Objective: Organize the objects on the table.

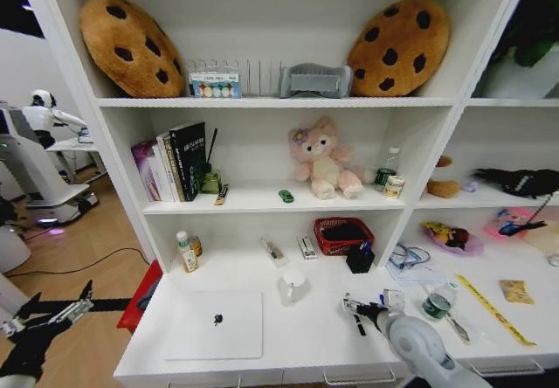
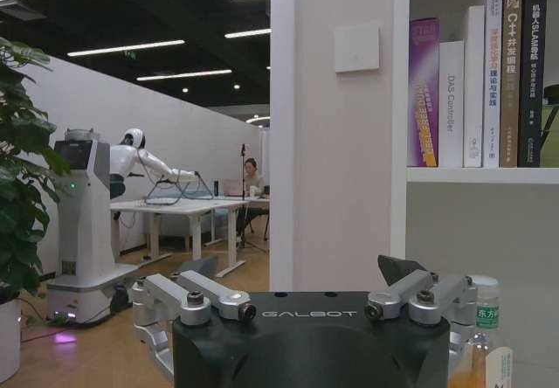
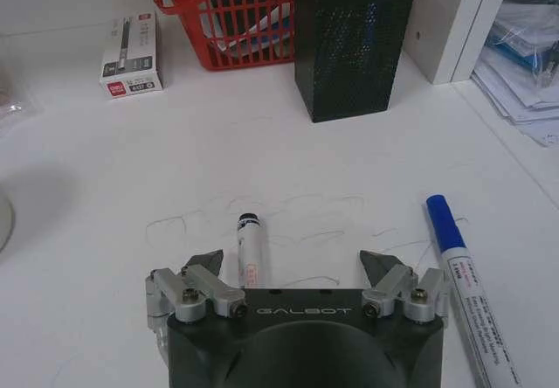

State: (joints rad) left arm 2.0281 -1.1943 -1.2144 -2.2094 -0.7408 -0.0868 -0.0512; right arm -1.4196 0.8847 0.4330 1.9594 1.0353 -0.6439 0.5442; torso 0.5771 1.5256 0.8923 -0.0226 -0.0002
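Observation:
My right gripper (image 3: 293,261) hovers open just above the white desk (image 1: 306,336), its fingers either side of a white marker with a black cap (image 3: 251,250) that lies flat on the top. A blue-capped marker (image 3: 461,270) lies beside it. The black mesh pen cup (image 3: 349,47) stands farther back, holding pens. In the head view the right gripper (image 1: 350,305) is right of the white mug (image 1: 293,286) and the silver laptop (image 1: 214,322). My left gripper (image 1: 59,311) hangs open off the desk's left end, holding nothing.
A red basket (image 1: 343,235) and a small box (image 3: 131,51) sit at the back of the desk. A bottle (image 1: 185,252) stands at the back left. A yellow ruler (image 1: 493,309) and a small bottle (image 1: 439,301) lie to the right. Shelves rise behind.

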